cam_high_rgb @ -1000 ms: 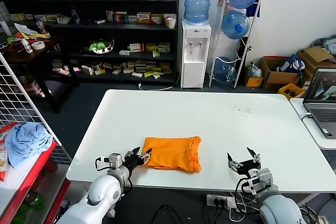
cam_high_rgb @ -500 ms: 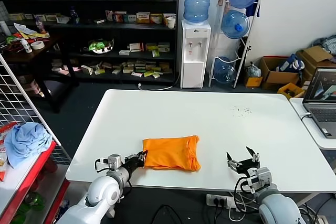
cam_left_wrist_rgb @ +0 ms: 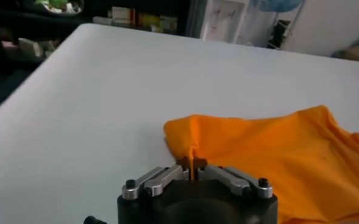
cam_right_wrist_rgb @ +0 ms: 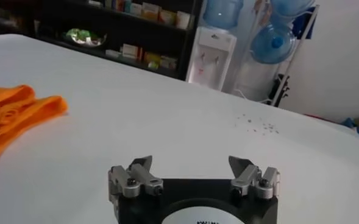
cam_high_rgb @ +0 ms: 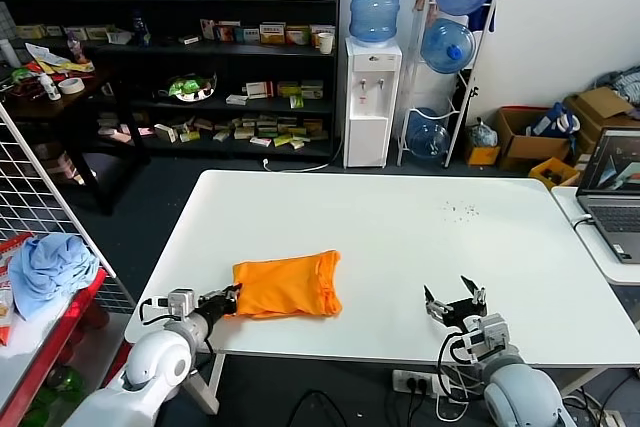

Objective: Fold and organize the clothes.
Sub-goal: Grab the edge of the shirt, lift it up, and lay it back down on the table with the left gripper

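The clothes, a folded bright orange T-shirt [cam_high_rgb: 285, 285], lie near the front left of the white table [cam_high_rgb: 400, 237]. My left gripper [cam_high_rgb: 229, 298] is shut on the shirt's left edge; in the left wrist view a pinched ridge of orange T-shirt [cam_left_wrist_rgb: 270, 152] runs between the closed fingers of that gripper [cam_left_wrist_rgb: 192, 165]. My right gripper [cam_high_rgb: 452, 300] hovers open near the table's front edge, well to the right of the shirt and holding nothing. The right wrist view shows its spread gripper [cam_right_wrist_rgb: 191, 163] over bare table, with the orange T-shirt [cam_right_wrist_rgb: 11, 115] far off to one side.
A light blue cloth bundle [cam_high_rgb: 50, 267] rests on a red rack beside a wire grid at the left. A laptop [cam_high_rgb: 612, 187] sits on a side table at the right. Dark shelves, a water dispenser [cam_high_rgb: 372, 97] and cardboard boxes stand behind the table.
My left gripper closed on the shirt's left edge and pulled it leftward along the table front. The right gripper shifted slightly and stayed open.
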